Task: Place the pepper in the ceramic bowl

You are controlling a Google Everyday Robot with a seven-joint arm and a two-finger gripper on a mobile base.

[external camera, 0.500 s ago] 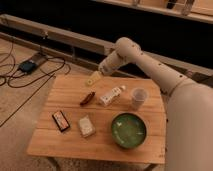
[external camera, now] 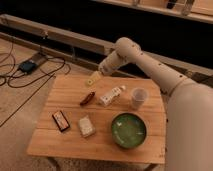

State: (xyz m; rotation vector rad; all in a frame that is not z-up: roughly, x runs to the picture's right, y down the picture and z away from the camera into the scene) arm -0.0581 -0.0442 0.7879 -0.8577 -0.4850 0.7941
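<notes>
The pepper (external camera: pixel 87 98), small, slender and dark red-brown, lies on the wooden table (external camera: pixel 60 140) left of centre. The ceramic bowl (external camera: pixel 128 130), wide and glossy green with a dark rim, stands at the front right with nothing in it. My gripper (external camera: pixel 93 78), with pale yellowish fingertips, hangs above the table's back edge, a short way above and behind the pepper, apart from it. The white arm reaches in from the right.
A white bottle-like item (external camera: pixel 111 95) lies right of the pepper. A small white cup (external camera: pixel 138 97) stands at the back right. A flat black card (external camera: pixel 61 120) and a pale packet (external camera: pixel 86 126) lie at the front left. Cables (external camera: pixel 30 67) lie on the floor.
The gripper has stayed in the same place. The objects on the table have not moved.
</notes>
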